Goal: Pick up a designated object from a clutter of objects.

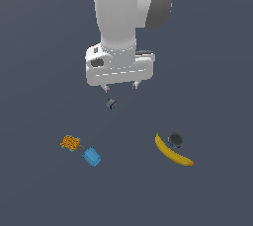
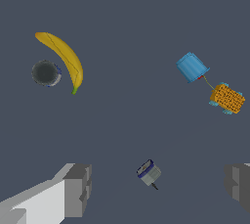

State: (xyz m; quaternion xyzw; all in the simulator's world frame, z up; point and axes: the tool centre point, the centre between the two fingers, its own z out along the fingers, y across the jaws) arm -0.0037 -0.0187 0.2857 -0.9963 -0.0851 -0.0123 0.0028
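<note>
right, my tool (image 1: 119,87) is spread wide and grips nothing, its fingers (image 2: 78,189) clear on either side of the tiny grey-blue piece (image 2: 149,172) in the wrist view. the arm (image 1: 123,22) hangs straight down, tool pointing at the worktop (image 1: 217,72). the tiny piece lies just below the fingertips in the exterior view. the banana (image 1: 173,152) lies close to the dark cup (image 1: 175,139); the blue cylinder (image 1: 91,156) and orange block (image 1: 70,143) sit close together. the worktop is plain dark grey-blue.

The arm (image 1: 118,13) is glossy white with a dark grey joint cap; its white tool (image 1: 120,87) carries two short grey, blocky fingers (image 2: 78,189).
</note>
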